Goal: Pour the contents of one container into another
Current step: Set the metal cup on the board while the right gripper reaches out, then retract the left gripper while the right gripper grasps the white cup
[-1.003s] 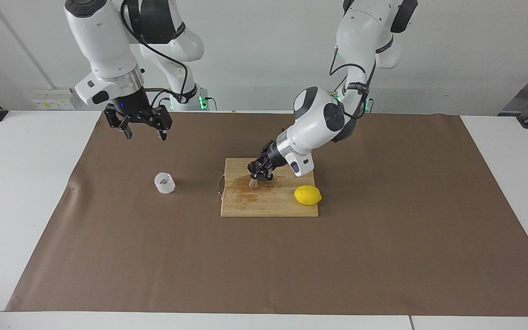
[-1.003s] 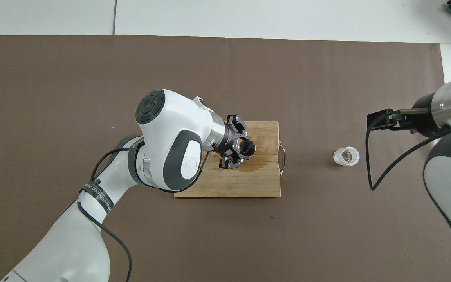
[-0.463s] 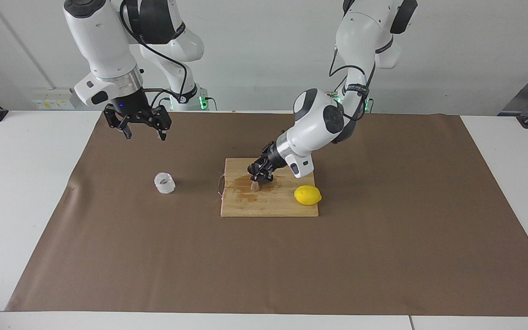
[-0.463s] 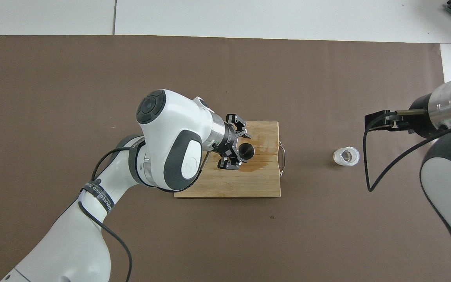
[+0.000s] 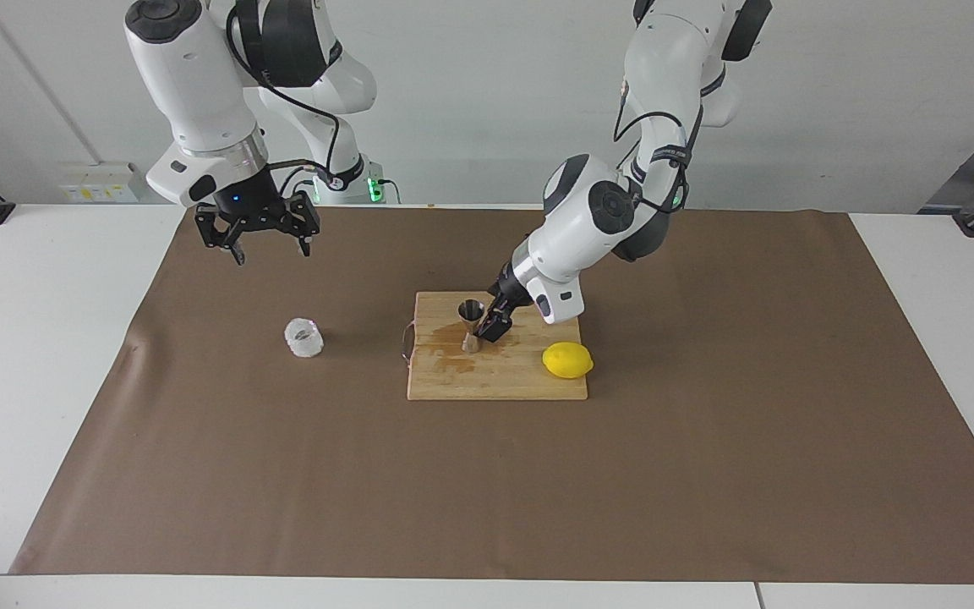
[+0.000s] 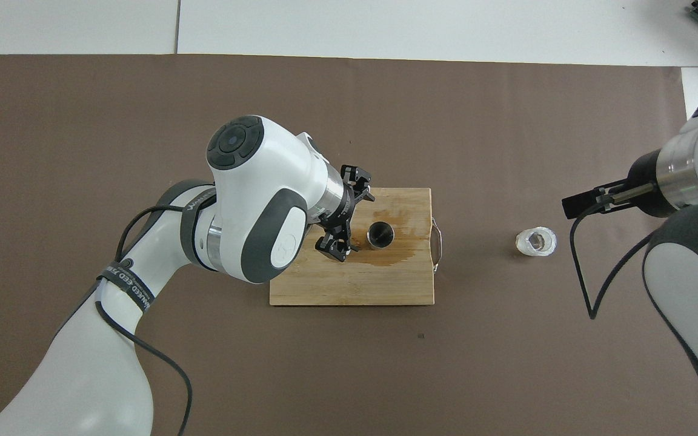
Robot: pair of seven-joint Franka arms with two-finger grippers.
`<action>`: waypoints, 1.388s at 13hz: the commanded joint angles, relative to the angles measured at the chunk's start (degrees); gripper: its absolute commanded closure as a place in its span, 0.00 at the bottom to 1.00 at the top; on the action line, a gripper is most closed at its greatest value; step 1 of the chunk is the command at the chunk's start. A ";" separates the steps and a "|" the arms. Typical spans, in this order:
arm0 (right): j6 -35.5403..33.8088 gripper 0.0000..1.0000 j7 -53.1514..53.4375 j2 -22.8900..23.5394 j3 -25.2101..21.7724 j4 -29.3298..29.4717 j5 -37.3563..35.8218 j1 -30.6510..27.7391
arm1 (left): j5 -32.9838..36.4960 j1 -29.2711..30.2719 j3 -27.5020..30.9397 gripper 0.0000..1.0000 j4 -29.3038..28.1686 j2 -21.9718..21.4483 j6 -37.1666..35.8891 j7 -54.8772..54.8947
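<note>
Two containers are seen well apart: steel jigger (image 5: 471, 324) upright on wooden cutting board (image 5: 453, 385), over a wet stain (image 6: 394, 253); glass cup (image 5: 304, 337) on brown mat (image 5: 199, 465) toward right arm's end of table, w/ lemon (image 5: 568, 360) at board's corner toward left arm's end.

Risks, as judged: jigger is narrow-waisted and top-heavy, so it could be tipped if clipped by left gripper (image 6: 342, 219), which sits just beside it; stain suggests liquid is already on the board, so footing may be slick; cup's faceted glass wall could slip or be knocked over if closed on off-centre; the jigger's small mouth could be overshot once pouring starts.

Pose: left arm is bent down from its elbow, wrist angled low over board, fingers spread apart and holding nothing; right gripper (image 5: 270, 241) hangs over the mat nearer the robots than the cup, pointed down, fingers apart, empty, cup not yet reached.
</note>
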 commanded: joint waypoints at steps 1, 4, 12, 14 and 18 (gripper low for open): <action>2.08 0.00 -11.17 -3.19 0.36 -5.29 1.37 -1.95 | 3.53 3.41 0.35 0.00 4.28 -0.52 -6.91 5.83; 6.10 0.00 -27.41 -3.72 0.36 -9.06 1.63 -4.14 | 9.75 5.96 0.43 0.00 4.56 -4.02 -13.16 13.48; 17.81 0.00 -71.26 1.10 0.18 -19.88 22.78 -13.89 | 16.88 20.19 0.61 0.00 4.82 -9.57 -25.13 49.40; 21.65 0.00 -81.73 2.17 0.18 -23.73 28.41 -16.09 | 20.40 21.52 0.61 0.00 6.39 -9.58 -26.79 58.37; 24.92 0.00 -101.87 6.82 0.18 -26.57 39.32 -18.73 | 26.90 23.27 0.52 0.00 7.10 -9.31 -27.24 72.61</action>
